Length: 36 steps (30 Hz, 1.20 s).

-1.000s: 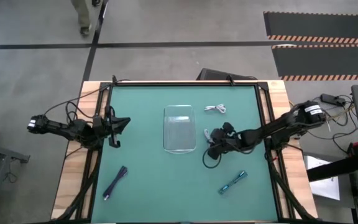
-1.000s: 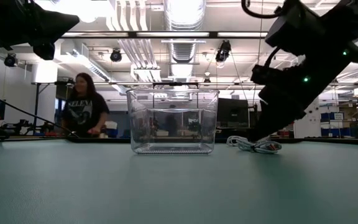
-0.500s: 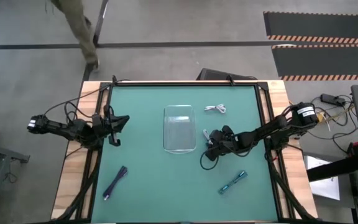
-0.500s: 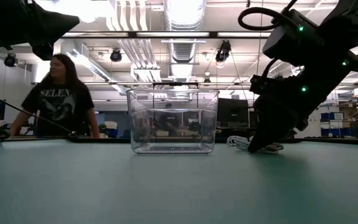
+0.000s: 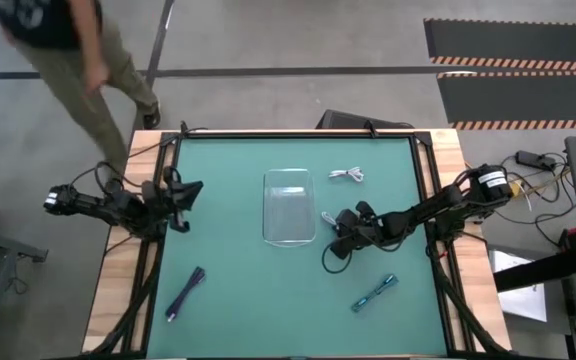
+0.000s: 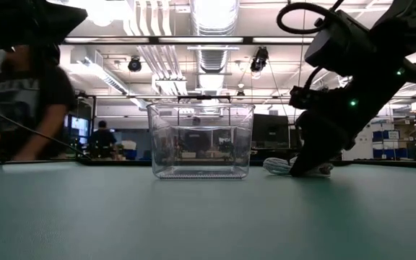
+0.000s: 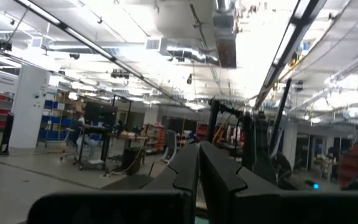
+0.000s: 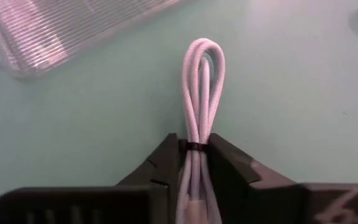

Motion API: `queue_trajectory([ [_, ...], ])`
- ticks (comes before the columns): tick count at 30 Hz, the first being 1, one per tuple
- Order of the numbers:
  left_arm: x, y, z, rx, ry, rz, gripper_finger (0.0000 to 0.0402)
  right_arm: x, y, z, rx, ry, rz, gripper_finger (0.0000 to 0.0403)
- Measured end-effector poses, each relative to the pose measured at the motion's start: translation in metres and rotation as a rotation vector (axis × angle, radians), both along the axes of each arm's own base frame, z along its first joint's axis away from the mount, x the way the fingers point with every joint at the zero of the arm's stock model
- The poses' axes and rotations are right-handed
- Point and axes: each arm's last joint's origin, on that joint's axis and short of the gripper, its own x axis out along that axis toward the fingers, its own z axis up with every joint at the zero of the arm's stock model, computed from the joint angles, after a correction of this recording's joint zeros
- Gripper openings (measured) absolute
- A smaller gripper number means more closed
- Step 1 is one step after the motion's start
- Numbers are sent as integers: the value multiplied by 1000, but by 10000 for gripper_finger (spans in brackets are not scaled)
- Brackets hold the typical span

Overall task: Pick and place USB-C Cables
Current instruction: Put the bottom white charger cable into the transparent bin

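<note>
A white USB-C cable bundle (image 8: 202,93) lies on the green table just right of the clear tray (image 5: 289,190), and my right gripper (image 5: 335,228) is shut on it. A second white bundle (image 5: 346,175) lies farther back. The dark purple bundle (image 5: 185,293) lies near the front left and the teal one (image 5: 374,292) near the front right. My left gripper (image 5: 186,195) hangs shut over the table's left edge with nothing in it. My right gripper pinches the white bundle between its two fingers (image 8: 229,163) at the dark tie band (image 8: 194,147). The fingers slant down from the table's right, running along the bundle. The looped end (image 8: 204,50) sticks out past the fingertips toward the tray and lies on the table.
The tray's right wall stands close beside the held bundle. Black arm wires (image 5: 333,255) loop on the table below the right gripper. A person (image 5: 63,50) walks on the floor beyond the far left corner. Open green surface lies in the middle front.
My right gripper has sunk onto the white bundle beside the tray and edged a little toward the tray. The bundle still lies on the table. A person has walked past the far left corner.
</note>
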Motion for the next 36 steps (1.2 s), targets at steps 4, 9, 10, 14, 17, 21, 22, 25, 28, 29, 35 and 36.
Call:
queue_trajectory([
  [4, -1, 0, 2, -6, -26, -1, 2, -1, 0, 6, -15, -3, 42, 39],
  [9, -2, 0, 4, -9, -50, -11, 2, -8, -1, 23, -36, 1, 87, 39],
  [10, -2, 0, 4, -11, -56, -19, 2, -10, -2, 28, -50, -7, 84, 39],
  [14, -3, -1, 6, -36, -95, -65, 2, -21, -7, 50, -150, -29, 50, 39],
  [17, -3, -1, 7, -25, -98, -90, 2, -25, -9, 71, -240, -103, 52, 39],
  [21, -2, -2, 11, -30, -138, -93, 2, -31, -12, 96, -354, -182, 66, 39],
  [22, -1, -2, 12, -29, -137, -94, 2, -32, -13, 102, -375, -208, 78, 39],
  [25, 3, -3, 14, -24, -119, -93, 2, -34, -13, 121, -431, -303, 114, 39],
  [28, 9, -4, 20, -22, -118, -93, 2, -33, -12, 137, -465, -418, 189, 39],
  [29, 11, -5, 20, -20, -109, -94, 2, -32, -11, 141, -473, -461, 224, 39],
  [35, 25, -8, 29, -22, -126, -93, 2, -28, -5, 157, -515, -675, 408, 39],
  [36, 27, -9, 30, -24, -133, -94, 2, -28, -5, 158, -520, -700, 422, 39],
])
